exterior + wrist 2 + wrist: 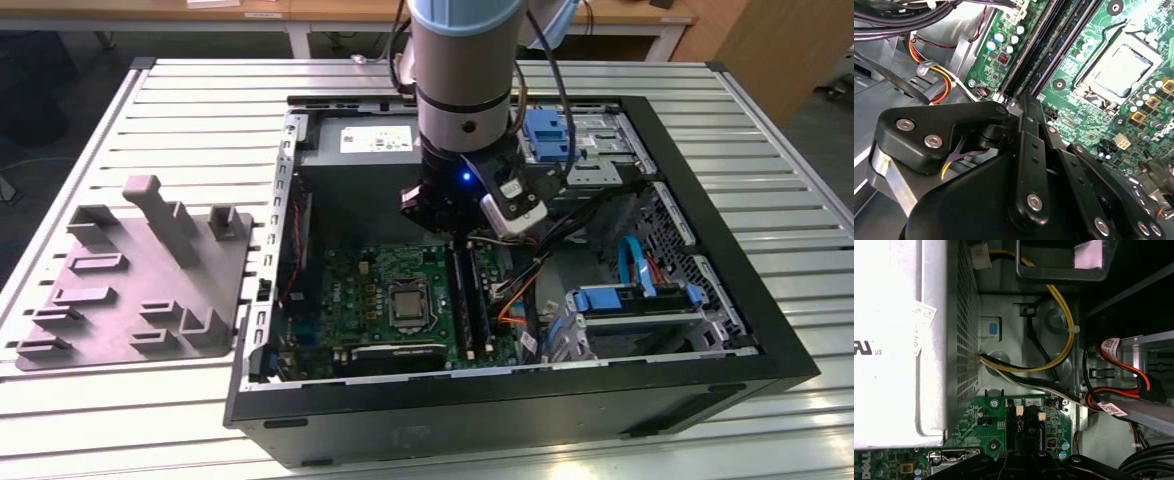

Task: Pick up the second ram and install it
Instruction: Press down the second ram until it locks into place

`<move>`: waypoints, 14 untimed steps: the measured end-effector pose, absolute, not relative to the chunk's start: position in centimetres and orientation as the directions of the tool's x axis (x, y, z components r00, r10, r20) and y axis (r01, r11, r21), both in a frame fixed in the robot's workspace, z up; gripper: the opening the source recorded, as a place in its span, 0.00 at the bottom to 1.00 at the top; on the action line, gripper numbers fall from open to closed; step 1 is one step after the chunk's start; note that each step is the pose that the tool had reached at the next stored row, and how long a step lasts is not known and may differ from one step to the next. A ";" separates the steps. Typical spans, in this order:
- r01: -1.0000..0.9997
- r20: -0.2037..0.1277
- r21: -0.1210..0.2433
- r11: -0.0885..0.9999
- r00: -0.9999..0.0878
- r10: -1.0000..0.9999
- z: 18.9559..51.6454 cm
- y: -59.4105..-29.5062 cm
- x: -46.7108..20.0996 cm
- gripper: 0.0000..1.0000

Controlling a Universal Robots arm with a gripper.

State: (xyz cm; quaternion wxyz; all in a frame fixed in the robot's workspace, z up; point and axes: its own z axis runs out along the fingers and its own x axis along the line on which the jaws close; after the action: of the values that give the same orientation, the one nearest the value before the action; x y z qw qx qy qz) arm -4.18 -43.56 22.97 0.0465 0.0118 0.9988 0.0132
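My gripper reaches down into the open computer case, over the far end of the memory slots on the green motherboard. The second ram is a long dark stick that lies in a slot beside the processor socket. In the second wrist view the fingers meet at a narrow tip, shut, right at the end of the dark ram in its slot. I cannot tell whether the tip touches it. The grey moulded tray lies on the table at the exterior view's left.
The case walls box the arm in. Orange, yellow and black cables run beside the slots, and more cables hang by the power supply. Blue drive brackets stand on the exterior view's right. A slatted metal table carries everything.
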 end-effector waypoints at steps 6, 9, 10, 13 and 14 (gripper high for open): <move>0.022 -0.093 0.028 0.999 -0.995 0.025 22.3 -43.6 -4.3 0.10; 0.022 -0.093 0.027 0.999 -0.995 0.025 22.1 -43.6 -4.3 0.10; 0.022 -0.092 0.027 0.999 -0.995 0.025 22.1 -43.6 -4.3 0.10; 0.022 -0.093 0.027 0.999 -0.995 0.025 21.9 -43.6 -4.3 0.10; 0.022 -0.092 0.027 0.999 -0.995 0.025 21.8 -43.6 -4.3 0.10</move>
State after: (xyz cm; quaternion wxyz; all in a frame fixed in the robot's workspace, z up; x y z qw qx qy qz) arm -4.33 -43.56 21.80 0.0464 0.0118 0.9988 0.0130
